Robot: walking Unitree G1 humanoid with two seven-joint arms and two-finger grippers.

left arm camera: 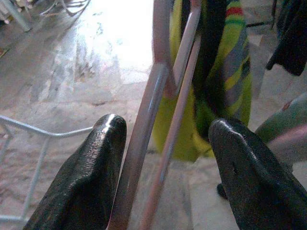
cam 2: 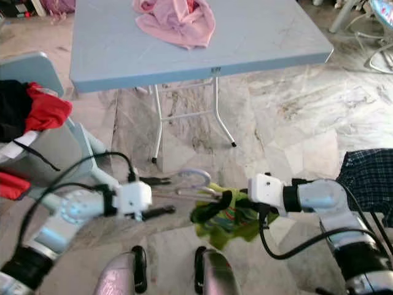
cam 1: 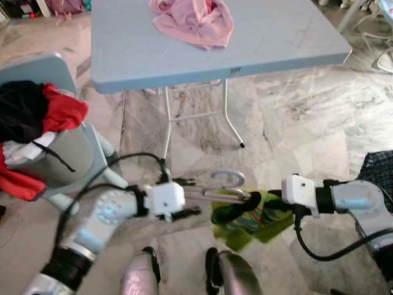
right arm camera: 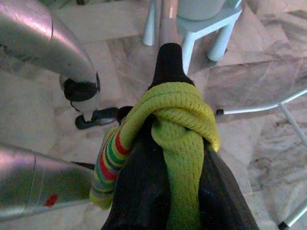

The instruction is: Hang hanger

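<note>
A pale pink plastic hanger (cam 1: 222,192) lies level between my two grippers, low above the floor, with its hook (cam 1: 228,177) pointing toward the table. A yellow-green garment with coloured stripes (cam 1: 253,220) hangs from its right end. My right gripper (cam 1: 252,200) is shut on that end, and the garment is bunched over its fingers (right arm camera: 169,72). My left gripper (cam 1: 193,196) is open around the hanger's left end. In the left wrist view the hanger's bars (left arm camera: 144,143) pass between the spread fingers (left arm camera: 91,172), close to one of them.
A grey-blue folding table (cam 1: 276,46) stands ahead with a pink cloth (cam 1: 196,21) on it, and its white legs (cam 1: 232,126) reach the marble floor. A pale chair piled with red and black clothes (cam 1: 52,114) is at left. Plaid fabric (cam 1: 377,167) is at far right.
</note>
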